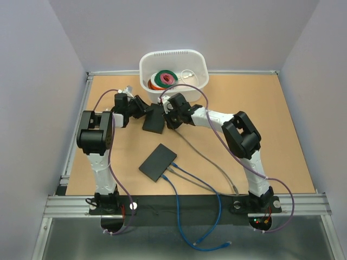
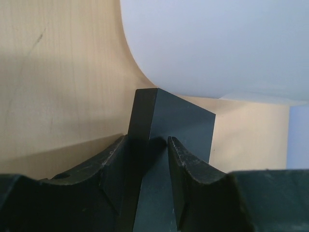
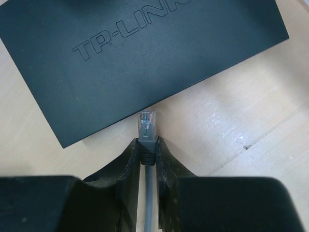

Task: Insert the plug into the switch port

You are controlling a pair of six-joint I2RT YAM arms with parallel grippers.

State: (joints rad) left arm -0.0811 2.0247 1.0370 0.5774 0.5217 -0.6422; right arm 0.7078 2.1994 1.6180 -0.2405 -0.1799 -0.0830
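A black TP-LINK switch lies on the wooden table between my two grippers. My left gripper is closing on the switch's left end; in the left wrist view the fingers are around the switch at one corner. My right gripper is shut on the grey boot of a clear plug. The plug tip sits right at the near side edge of the switch, whose ports are hidden. In the top view the right gripper is at the switch's right side. A grey cable trails back from it.
A second black switch lies nearer the arms with blue cables plugged in and trailing off the front edge. A white bin holding cable coils stands just behind the grippers and fills the upper left wrist view.
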